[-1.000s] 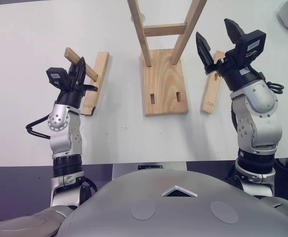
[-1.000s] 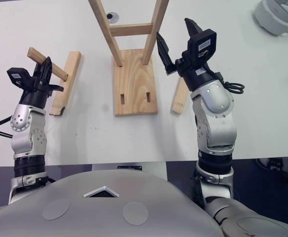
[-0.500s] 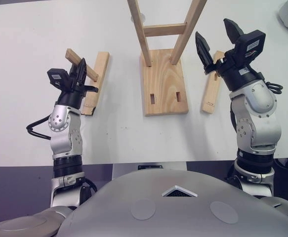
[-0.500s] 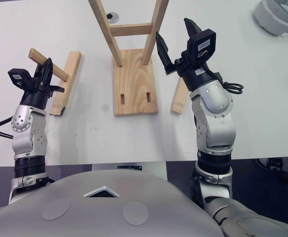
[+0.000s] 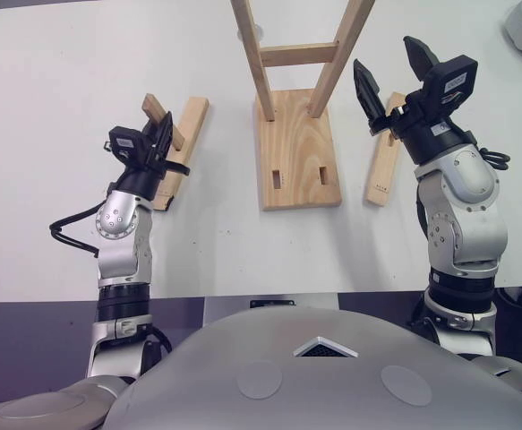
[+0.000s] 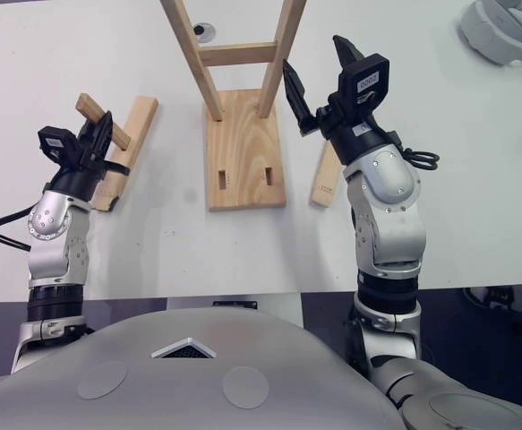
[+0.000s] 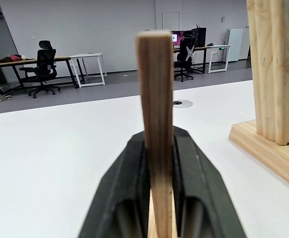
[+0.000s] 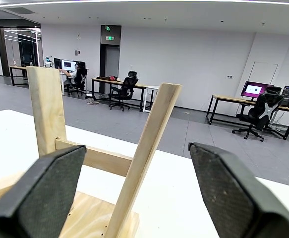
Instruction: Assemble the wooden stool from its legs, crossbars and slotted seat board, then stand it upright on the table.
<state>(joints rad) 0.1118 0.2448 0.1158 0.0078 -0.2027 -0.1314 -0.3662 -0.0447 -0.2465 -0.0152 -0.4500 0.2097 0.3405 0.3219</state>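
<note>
The slotted seat board (image 5: 298,152) lies flat mid-table. Two legs (image 5: 250,54) joined by a crossbar (image 5: 298,54) rise from its far end, and two slots (image 5: 277,179) show near its close end. My left gripper (image 5: 157,143) is shut on a short wooden crossbar (image 5: 159,116), its end fitted into a leg (image 5: 185,143) lying left of the board; the left wrist view has that crossbar (image 7: 155,99) pinched between both fingers (image 7: 129,168). My right gripper (image 5: 389,76) stands open above another loose leg (image 5: 383,166) right of the board, and its pads (image 8: 40,198) frame the standing legs (image 8: 146,158).
A white device (image 6: 502,27) sits at the table's far right corner. A small round grommet (image 6: 204,30) lies behind the standing legs. The near table edge (image 5: 261,294) runs just in front of both arms. White tabletop lies open at the far left.
My left gripper has carried the crossbar to the right, toward the seat board, and the leg under it has shifted right too. The right arm has stayed still.
</note>
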